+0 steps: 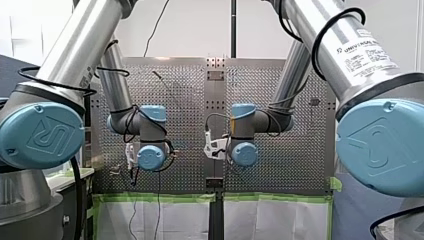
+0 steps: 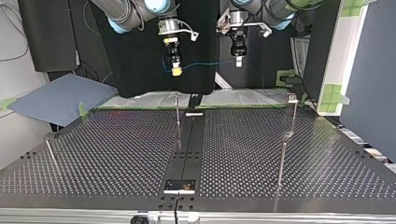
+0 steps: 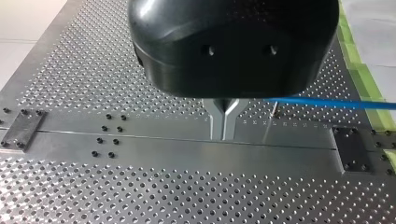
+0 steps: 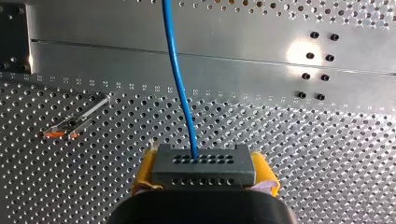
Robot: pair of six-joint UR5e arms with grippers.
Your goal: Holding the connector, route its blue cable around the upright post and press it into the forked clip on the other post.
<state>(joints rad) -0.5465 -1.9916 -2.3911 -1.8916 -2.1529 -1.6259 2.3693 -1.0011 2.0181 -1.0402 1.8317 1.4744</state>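
**Inspector:** Two arms hang above the perforated counter (image 2: 116,149), neither touching it. How do the right jaws stand?

**Assistant:** Clenched on the connector (image 4: 204,165). The right wrist view shows the dark block seated between the yellow pads (image 4: 144,173), with the blue cable (image 4: 180,79) leaving its face and running ahead over the counter.

**Inspector:** What does the top view add?

**Assistant:** The cable's run. It spans in the air from the right jaws across to the left jaws. It lies above the upright post (image 2: 178,116) and apart from the post at that view's right (image 2: 294,114). The connector itself is too small to make out there.

**Inspector:** And the left jaws?

**Assistant:** The left wrist view shows bare metal, pressed together. The cable passes just beside them, and I cannot tell whether they pinch it.

**Inspector:** The front view?

**Assistant:** It shows both wrists over the counter's middle. The jaws are too small to read there.
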